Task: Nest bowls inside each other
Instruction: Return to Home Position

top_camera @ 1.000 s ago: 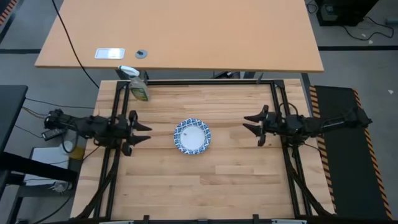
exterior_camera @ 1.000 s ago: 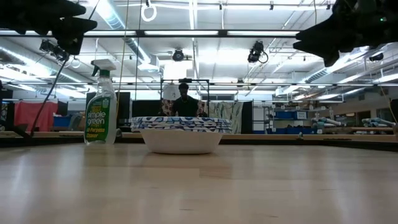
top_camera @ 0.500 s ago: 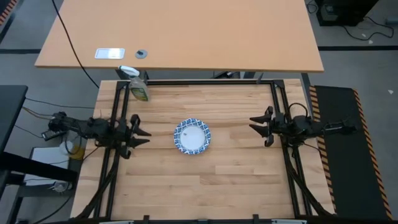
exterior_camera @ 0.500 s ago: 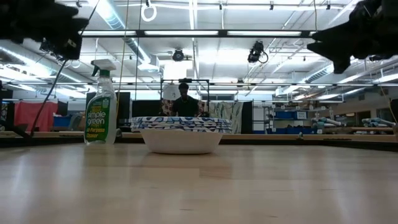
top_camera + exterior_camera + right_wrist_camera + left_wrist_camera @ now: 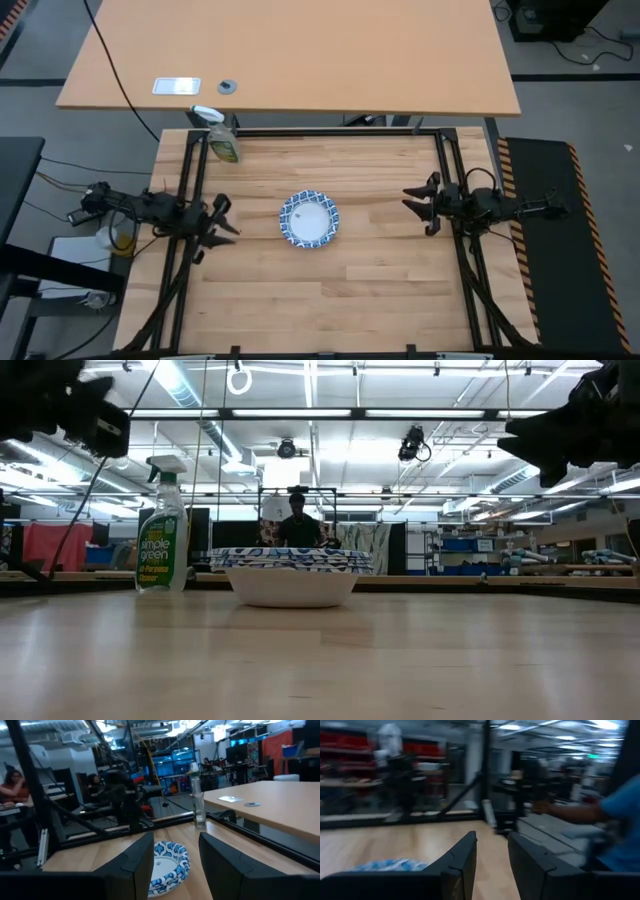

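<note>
The bowls (image 5: 309,219) stand nested in one stack at the middle of the table. The stack rests on the white base of the lowest bowl (image 5: 291,588), with the blue-patterned rims layered above it. The stack also shows in the left wrist view (image 5: 390,865) and the right wrist view (image 5: 169,862). My left gripper (image 5: 224,217) hovers open by the table's left edge, pointing level past the near side of the stack and well short of it. My right gripper (image 5: 414,209) hovers open by the right edge, pointing at the stack. Nothing is between either pair of fingers (image 5: 492,842) (image 5: 176,842).
A green-labelled spray bottle (image 5: 222,140) stands upright at the table's far left corner (image 5: 163,530). Black frame rails (image 5: 190,190) run along the left and right edges. A light desk (image 5: 290,60) lies beyond the far edge. People show in the room behind (image 5: 297,525) (image 5: 600,815).
Both grippers have drawn back from the stack, the left toward the table's near edge and the right toward the right edge, and both have sunk a little. The left gripper's fingers have come closer together but stay apart. The bowls have not moved.
</note>
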Motion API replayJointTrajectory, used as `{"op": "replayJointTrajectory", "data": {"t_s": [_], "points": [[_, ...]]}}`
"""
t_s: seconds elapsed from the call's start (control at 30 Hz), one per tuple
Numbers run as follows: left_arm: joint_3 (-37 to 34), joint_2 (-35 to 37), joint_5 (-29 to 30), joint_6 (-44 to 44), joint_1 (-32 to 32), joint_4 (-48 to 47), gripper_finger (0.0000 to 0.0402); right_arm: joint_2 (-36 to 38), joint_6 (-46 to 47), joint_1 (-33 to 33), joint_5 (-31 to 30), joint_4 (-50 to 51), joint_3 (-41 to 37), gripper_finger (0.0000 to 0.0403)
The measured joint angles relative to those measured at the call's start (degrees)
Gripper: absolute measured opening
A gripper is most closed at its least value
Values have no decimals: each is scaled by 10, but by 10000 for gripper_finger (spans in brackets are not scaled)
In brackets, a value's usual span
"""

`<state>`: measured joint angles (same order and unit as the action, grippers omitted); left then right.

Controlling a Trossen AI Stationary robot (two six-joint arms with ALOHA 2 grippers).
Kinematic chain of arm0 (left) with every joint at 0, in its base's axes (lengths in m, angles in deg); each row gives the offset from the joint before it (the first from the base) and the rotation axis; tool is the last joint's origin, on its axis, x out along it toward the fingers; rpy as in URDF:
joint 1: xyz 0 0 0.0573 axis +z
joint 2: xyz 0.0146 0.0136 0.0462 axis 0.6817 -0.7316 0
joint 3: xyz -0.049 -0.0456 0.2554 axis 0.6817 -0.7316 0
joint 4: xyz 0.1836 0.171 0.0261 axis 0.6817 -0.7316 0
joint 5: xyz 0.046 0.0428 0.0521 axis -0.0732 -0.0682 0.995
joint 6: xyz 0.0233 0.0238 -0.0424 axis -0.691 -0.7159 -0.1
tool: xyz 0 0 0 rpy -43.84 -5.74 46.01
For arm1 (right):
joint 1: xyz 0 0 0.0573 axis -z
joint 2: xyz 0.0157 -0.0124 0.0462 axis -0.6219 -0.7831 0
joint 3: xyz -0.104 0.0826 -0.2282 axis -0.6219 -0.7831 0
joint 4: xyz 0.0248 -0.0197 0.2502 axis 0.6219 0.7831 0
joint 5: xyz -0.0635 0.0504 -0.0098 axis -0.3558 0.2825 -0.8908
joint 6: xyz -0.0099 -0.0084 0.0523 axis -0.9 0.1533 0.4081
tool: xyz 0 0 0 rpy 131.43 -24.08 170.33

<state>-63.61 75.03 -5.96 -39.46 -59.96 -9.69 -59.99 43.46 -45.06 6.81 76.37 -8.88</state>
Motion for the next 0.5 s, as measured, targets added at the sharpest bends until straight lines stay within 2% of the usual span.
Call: {"op": "replayJointTrajectory", "data": {"t_s": [0.13, 0.2, 0.33, 0.5], "points": [[0, 0, -73, -30, 0, -3, 114, 0, 15, 0, -44, -10, 0, 164], [-2, 0, -83, -37, 0, -2, 114, 0, 34, 0, -70, -14, 0, 164], [-7, -2, -77, -36, 0, -4, 114, 0, 79, 0, -83, -14, 0, 164], [-7, -1, -22, -35, 0, -2, 114, -1, 78, 0, -62, -18, 0, 164]]}}
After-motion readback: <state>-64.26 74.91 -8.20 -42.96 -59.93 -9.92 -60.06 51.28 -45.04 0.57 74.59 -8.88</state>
